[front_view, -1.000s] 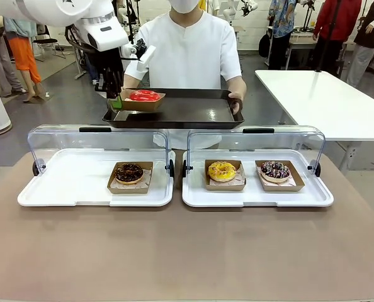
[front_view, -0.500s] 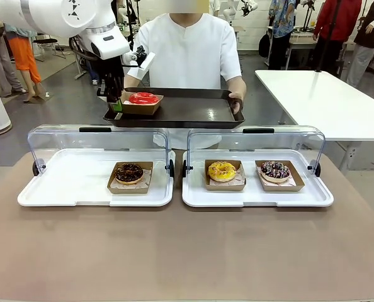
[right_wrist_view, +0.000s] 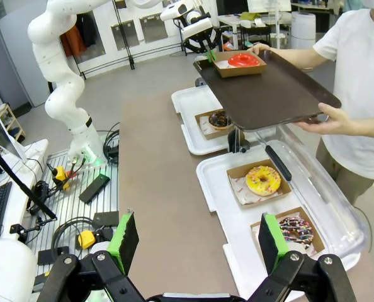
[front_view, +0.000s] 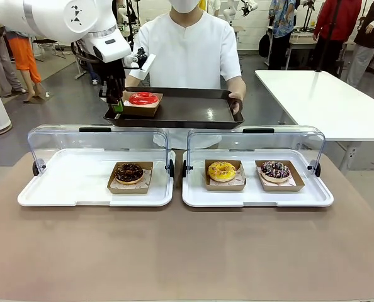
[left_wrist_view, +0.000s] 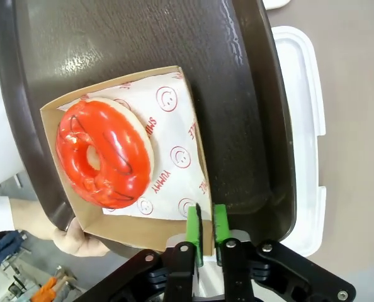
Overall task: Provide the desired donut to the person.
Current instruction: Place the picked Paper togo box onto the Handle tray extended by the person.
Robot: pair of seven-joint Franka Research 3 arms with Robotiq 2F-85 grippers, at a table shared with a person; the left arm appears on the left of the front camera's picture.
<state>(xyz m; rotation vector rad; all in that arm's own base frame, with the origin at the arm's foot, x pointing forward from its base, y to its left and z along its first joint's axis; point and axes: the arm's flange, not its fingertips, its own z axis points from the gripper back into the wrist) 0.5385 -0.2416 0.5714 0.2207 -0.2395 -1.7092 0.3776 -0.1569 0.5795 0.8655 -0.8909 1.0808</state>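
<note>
Beyond the far edge of the counter (front_view: 174,251), the red donut (front_view: 143,97) is sitting in its paper box (front_view: 141,109) on the left end of the dark tray (front_view: 193,112) the person (front_view: 190,50) is holding, so delivery is looking nearly done. Left hand (left_wrist_view: 206,220) is pinching the box rim; releasing and retreating are remaining. Right hand (right_wrist_view: 198,228) is hovering near, fingers (right_wrist_view: 126,242) apart.

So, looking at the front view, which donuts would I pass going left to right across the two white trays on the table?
chocolate donut → yellow donut → dark sprinkled donut, each in its own paper box.
</note>
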